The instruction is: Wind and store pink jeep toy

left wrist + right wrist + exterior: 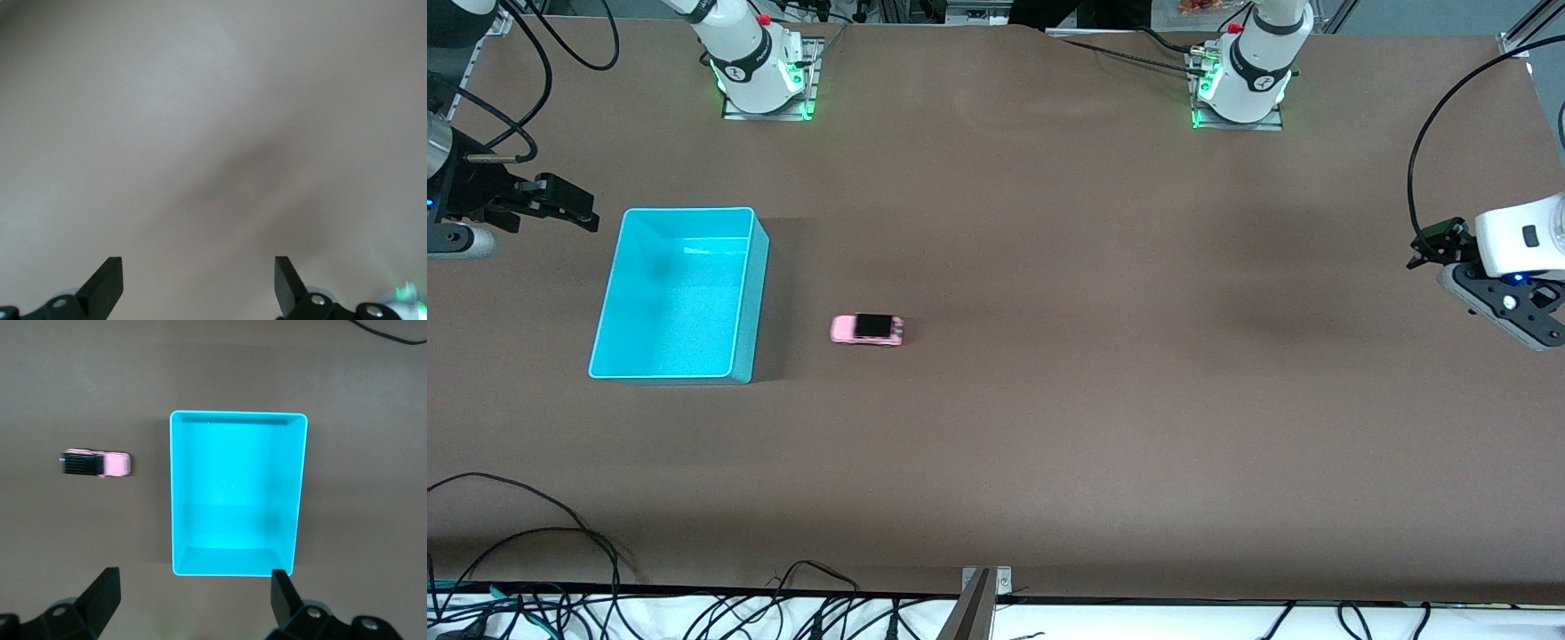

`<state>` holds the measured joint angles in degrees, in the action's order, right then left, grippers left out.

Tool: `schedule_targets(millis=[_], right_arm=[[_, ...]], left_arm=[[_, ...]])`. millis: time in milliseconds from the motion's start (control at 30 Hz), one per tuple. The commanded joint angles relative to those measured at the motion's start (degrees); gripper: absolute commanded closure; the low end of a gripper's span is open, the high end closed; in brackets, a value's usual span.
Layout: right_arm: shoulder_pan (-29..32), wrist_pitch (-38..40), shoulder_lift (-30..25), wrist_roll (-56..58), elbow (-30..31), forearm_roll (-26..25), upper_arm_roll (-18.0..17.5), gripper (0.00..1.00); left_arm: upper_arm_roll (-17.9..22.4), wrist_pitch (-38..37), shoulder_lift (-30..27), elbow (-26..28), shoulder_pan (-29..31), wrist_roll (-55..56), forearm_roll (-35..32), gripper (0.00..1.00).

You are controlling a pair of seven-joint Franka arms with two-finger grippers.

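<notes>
On the table (1103, 418): one pink jeep toy (867, 329) beside one cyan bin (680, 293). Two grippers, left gripper (198, 283) and right gripper (193, 597), both spread wide, holding nothing.

The pink jeep toy (867, 329) lies on the table (1103, 400), just beside the bin (680, 293) on the side toward the left arm's end, apart from it. The bin stands toward the right arm's end.
</notes>
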<state>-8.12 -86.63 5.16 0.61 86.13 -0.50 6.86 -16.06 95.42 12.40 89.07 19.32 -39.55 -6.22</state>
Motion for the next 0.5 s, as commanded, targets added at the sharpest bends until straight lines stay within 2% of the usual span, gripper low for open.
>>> schedule_targets(millis=[0, 100, 333, 467], right_arm=[[0.3, 0.14, 0.11, 0.27, -0.52, -0.38, -0.18, 0.0], [0.3, 0.14, 0.02, 0.27, -0.52, -0.38, -0.27, 0.0], [0.21, 0.32, 0.11, 0.36, -0.52, -0.38, -0.18, 0.0], [0.3, -0.03, 0.63, 0.36, -0.61, -0.82, -0.18, 0.0]], left_arm=[[2.35, 4.33, -5.28, 6.02, -0.95, 7.63, 4.1, 0.0], [3.4, 4.34, -6.43, 6.81, -2.88, 12.38, 4.11, 0.0], [11.04, 4.34, -6.96, 6.82, -10.61, 14.77, 4.46, 0.0], [11.57, 4.34, -7.22, 6.9, -11.23, 14.85, 4.46, 0.0]])
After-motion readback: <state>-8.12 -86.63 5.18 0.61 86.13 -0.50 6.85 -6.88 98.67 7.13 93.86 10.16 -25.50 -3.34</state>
